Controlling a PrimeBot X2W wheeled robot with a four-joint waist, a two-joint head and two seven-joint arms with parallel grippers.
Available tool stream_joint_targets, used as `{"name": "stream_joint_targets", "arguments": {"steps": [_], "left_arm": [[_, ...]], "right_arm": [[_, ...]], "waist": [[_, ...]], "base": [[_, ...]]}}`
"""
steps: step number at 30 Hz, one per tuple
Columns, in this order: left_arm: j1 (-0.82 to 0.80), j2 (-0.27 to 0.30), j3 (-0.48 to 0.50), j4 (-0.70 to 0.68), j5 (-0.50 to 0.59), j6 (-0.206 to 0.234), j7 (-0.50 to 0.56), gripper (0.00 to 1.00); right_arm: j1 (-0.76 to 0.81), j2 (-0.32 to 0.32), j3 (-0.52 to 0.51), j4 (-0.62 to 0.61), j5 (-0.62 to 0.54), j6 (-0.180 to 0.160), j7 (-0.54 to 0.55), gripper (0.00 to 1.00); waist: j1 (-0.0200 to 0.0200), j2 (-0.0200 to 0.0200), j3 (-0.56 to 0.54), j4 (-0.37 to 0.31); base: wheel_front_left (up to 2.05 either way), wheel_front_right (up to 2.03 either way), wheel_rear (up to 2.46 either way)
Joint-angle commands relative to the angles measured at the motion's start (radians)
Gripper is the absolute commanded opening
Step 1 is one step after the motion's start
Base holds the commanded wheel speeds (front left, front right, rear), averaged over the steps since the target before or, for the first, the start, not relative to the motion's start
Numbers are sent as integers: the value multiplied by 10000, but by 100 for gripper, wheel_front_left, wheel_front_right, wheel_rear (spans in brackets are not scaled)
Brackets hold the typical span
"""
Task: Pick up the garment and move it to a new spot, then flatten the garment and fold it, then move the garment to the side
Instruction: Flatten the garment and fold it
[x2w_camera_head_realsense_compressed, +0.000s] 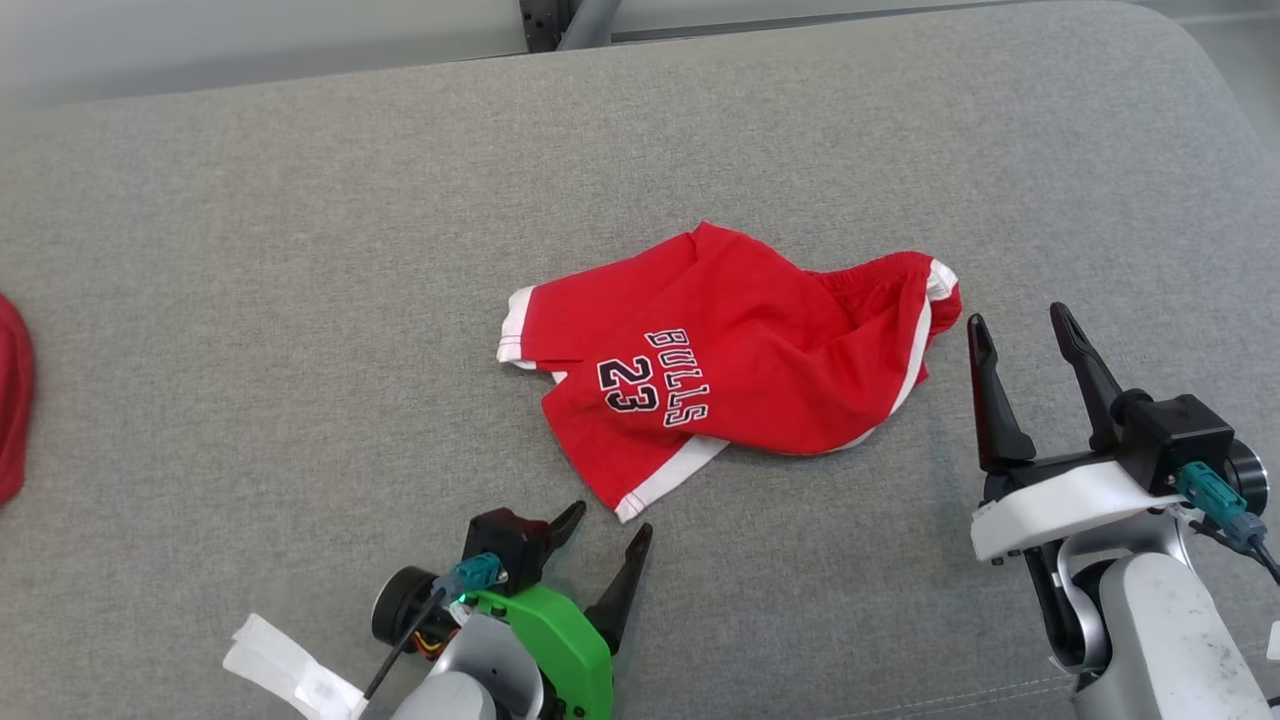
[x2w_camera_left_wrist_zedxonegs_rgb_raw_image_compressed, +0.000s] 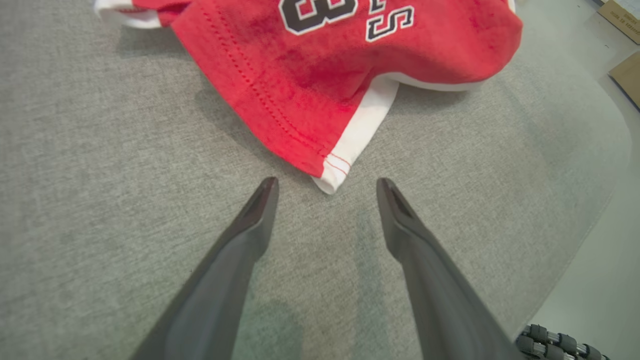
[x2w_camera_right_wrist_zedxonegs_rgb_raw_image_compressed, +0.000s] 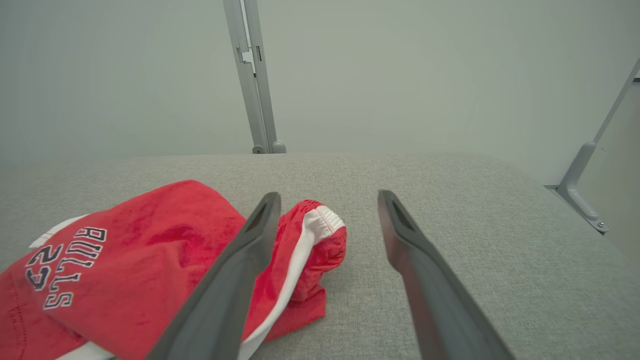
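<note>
Long dark fingers of the left gripper (x2w_camera_head_realsense_compressed: 612, 520) stand spread wide and empty at the bottom of the head view. They aim at the white-trimmed hem corner (x2w_camera_left_wrist_zedxonegs_rgb_raw_image_compressed: 330, 176) of the red jersey shorts (x2w_camera_head_realsense_compressed: 740, 360) with a dark BULLS 23 print. The shorts lie crumpled near the middle of the grey woven cushion surface (x2w_camera_head_realsense_compressed: 300, 250), layers lapped over each other, nothing lifted. The right gripper (x2w_camera_head_realsense_compressed: 1018, 315) is just as wide open and holds nothing. Its tips sit just beside the bunched elastic waistband end (x2w_camera_right_wrist_zedxonegs_rgb_raw_image_compressed: 325, 220); whether they touch it I cannot tell.

The likeliest slip is a thin catch. If the left fingers close on that corner alone, they probably take a single layer, and the shorts would hang twisted and be harder to flatten. The cloth looks light and loose, so a finger sliding in low may push it into a heap instead of getting under it. The soft cushion could also snag a tip that presses down too hard. If only one side grips, the free end would drag. A second red cloth (x2w_camera_head_realsense_compressed: 12, 400) lies at the far left edge, so a new spot chosen there risks tangling the two.
</note>
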Motion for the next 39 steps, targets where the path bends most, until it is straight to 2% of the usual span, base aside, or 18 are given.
{"name": "stream_joint_targets", "arguments": {"steps": [1, 6, 7, 8, 9, 16, 21, 31, 36, 37, 38, 39], "left_arm": [[-232, -54, 47, 213, -111, -70, -122, 100], [-614, -225, 53, 924, -177, -143, -423, 100], [-661, -260, 43, 1044, -196, -162, -466, 84], [-712, -292, 33, 1164, -186, -167, -504, 47], [-764, -317, 17, 1256, -174, -191, -552, 0], [-1041, -290, 32, 1633, -131, -226, -891, 0], [-1166, -138, 151, 1793, -170, -136, -1043, 0], [-1445, -111, 52, 1966, -67, -88, -1218, 0], [-1567, -95, 45, 2035, -54, -66, -1327, 0], [-1584, -86, 45, 2052, -57, -58, -1360, 0], [-1592, -78, 51, 2061, -53, -36, -1396, 0], [-1596, -68, 44, 2079, -44, -27, -1419, 0]], "right_arm": [[-91, -26, 6, 40, 47, -5, -53, 100], [-159, -59, -40, 81, 91, -5, -61, 100], [-161, -60, -49, 85, 88, -5, -56, 100], [-167, -61, -46, 89, 88, -5, -53, 100], [-175, -74, -59, 90, 98, -5, -48, 100], [-258, -269, -118, 246, 187, -6, 170, 100], [-564, -724, 76, 570, 416, -5, 381, 100], [-1884, -1816, 1137, 2193, 1002, -6, 784, 100], [-2465, -2150, 1756, 2855, 1358, -6, 735, 100], [-2565, -2192, 1870, 2952, 1434, -6, 713, 75], [-2663, -2246, 1968, 3036, 1504, -6, 678, 35], [-2742, -2281, 2056, 3100, 1570, -6, 673, 0]], "waist": [[0, -1, 104, -105], [0, -1, 226, -202], [0, -1, 251, -217], [0, -1, 268, -229], [0, -1, 290, -239], [0, -1, 411, -154], [0, -1, 538, 8], [0, -1, 895, 445], [0, -1, 1049, 597], [0, -1, 1077, 614], [0, -1, 1101, 629], [0, -1, 1118, 644]], "base": [[0, 0, 0], [0, 0, 0], [0, 0, 0], [0, 0, 0], [0, 0, 0], [0, 0, 0], [0, 0, 0], [0, 0, 0], [0, 0, 0], [0, 0, 0], [0, 0, 0], [0, 0, 0]]}}
